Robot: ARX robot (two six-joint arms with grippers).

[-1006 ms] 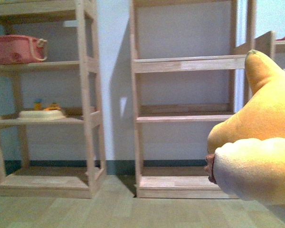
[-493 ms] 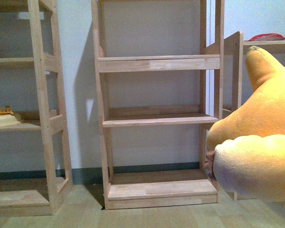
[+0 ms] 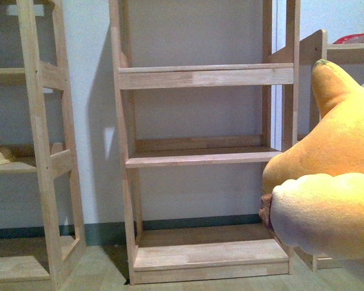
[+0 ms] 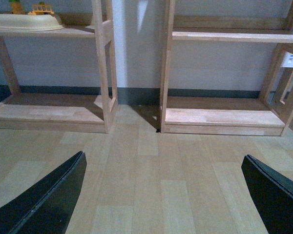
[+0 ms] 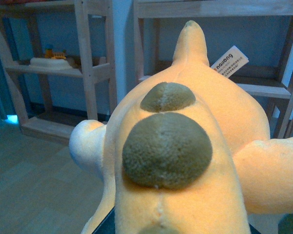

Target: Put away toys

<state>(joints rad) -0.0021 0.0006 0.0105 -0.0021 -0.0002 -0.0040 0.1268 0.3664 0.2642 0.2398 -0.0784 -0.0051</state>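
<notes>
The right fingers can barely be seen: the toy [image 5: 185, 146] covers most of them in the right wrist view, its orange back with two dull green patches filling most of the picture. It hangs well clear of the floor [image 4: 151, 195] and close against that camera, so I judge the fingers are closed on its underside or rear. I can't tell how much of it they have. A soft, rounded body like this will sag around a grip, which may be why it is carried high and tight to the wrist, not dangling. Its pointed tip faces up, and a paper tag [image 5: 229, 61] stands out near that end.

The left fingers [image 4: 49, 200] are spread wide with nothing between them, hanging over bare floor. That arm seems to be kept low and out of the way, leaving the carrying to the right.

In the front view the toy sits at the right edge, in the air, on no shelf yet. Straight ahead is a wooden shelf unit [image 3: 200, 159] whose boards show nothing on them, so it looks like the likely place to put the toy. The middle board is roughly level with the toy. Further left, another unit [image 4: 102, 58] bears a pale tray [image 4: 24, 22] with small playthings on it.
</notes>
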